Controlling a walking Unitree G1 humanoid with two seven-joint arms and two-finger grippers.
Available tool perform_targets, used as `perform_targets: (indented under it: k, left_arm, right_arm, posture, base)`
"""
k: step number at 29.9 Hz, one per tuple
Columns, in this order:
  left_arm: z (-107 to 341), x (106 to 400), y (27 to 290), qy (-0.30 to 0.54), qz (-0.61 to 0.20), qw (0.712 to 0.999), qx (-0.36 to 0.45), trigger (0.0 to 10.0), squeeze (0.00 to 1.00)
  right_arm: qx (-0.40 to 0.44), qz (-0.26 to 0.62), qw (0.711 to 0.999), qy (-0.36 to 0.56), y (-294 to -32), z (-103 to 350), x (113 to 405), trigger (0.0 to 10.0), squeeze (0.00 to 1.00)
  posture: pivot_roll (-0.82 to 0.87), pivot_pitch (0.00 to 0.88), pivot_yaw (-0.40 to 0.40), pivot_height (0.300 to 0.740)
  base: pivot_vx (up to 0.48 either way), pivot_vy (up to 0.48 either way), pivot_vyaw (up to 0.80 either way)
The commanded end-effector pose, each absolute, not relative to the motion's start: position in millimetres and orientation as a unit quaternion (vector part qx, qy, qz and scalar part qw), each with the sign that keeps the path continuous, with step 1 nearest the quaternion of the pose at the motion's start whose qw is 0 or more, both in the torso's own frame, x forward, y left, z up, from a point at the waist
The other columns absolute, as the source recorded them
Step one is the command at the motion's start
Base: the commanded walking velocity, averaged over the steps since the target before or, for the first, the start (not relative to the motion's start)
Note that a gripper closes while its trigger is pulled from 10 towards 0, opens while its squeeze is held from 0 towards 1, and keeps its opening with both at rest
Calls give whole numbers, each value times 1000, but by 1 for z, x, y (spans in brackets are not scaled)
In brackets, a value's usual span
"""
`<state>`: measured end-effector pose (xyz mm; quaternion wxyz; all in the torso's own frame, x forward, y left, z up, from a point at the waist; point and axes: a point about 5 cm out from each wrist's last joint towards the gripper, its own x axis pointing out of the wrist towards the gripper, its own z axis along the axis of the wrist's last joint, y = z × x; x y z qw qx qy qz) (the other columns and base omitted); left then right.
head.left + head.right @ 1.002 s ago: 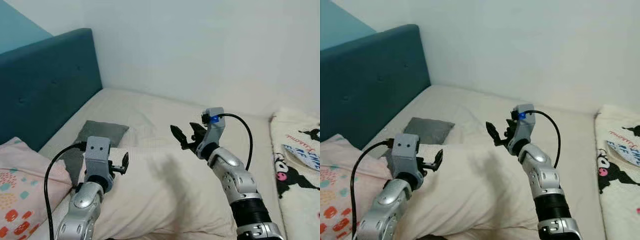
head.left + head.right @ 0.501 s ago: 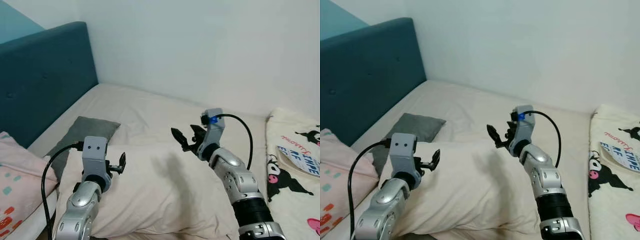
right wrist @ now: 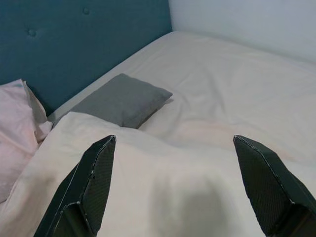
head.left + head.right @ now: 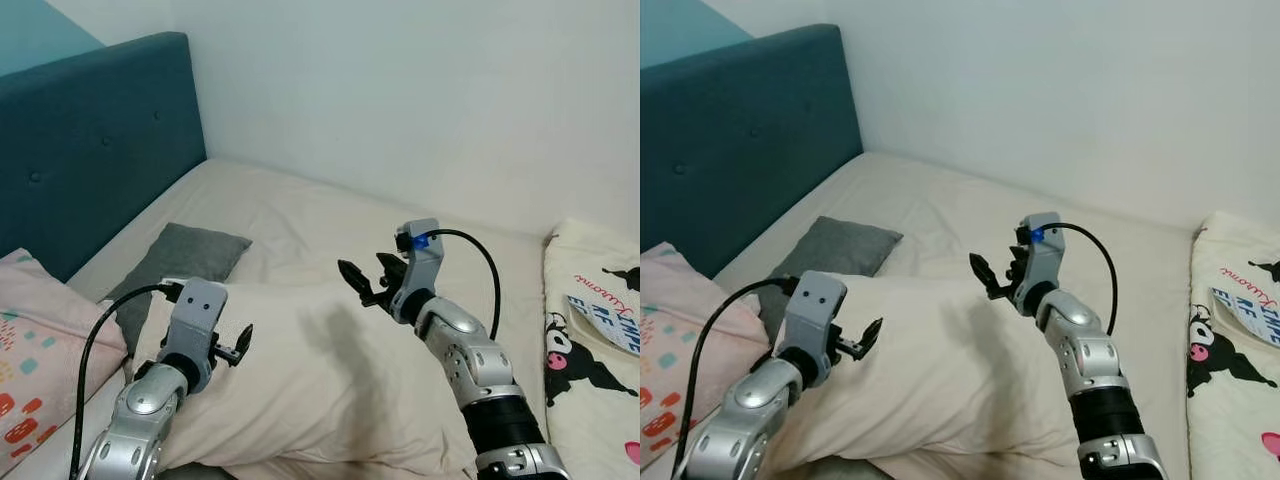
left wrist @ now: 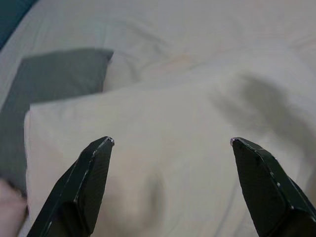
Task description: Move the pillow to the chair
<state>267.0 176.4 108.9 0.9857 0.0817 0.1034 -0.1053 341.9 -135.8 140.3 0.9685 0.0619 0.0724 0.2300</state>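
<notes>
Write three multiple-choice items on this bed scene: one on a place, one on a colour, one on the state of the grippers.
1. Where does the grey cushion lie?
A. on the cream pillow
B. beside the cream pillow, toward the headboard
C. on the cartoon blanket

2. What colour is the headboard?
A. teal
B. white
C. pink

3. How are the two grippers?
A. both shut on the pillow
B. left shut, right open
C. both open above the pillow

Answers:
1 B: the cushion lies on the sheet between the cream pillow and the headboard.
2 A: the padded panel is teal.
3 C: the left gripper and the right gripper show spread fingers with the pillow below.
</notes>
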Motion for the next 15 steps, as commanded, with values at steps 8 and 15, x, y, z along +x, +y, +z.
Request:
perform_targets:
  k: [8, 15]
  left_arm:
    - [94, 263, 197, 157, -71, 984, 40, 10000, 0]
    - [98, 265, 211, 152, -31, 987, 39, 10000, 0]
  right_arm:
    - [62, 230, 967, 86, -136, 138, 343, 10000, 0]
    - [62, 231, 967, 87, -135, 138, 343, 10000, 0]
  posture:
    - [63, 0, -58, 625]
    - [63, 0, -56, 590]
  base:
    - [0, 0, 0]
    - [0, 0, 0]
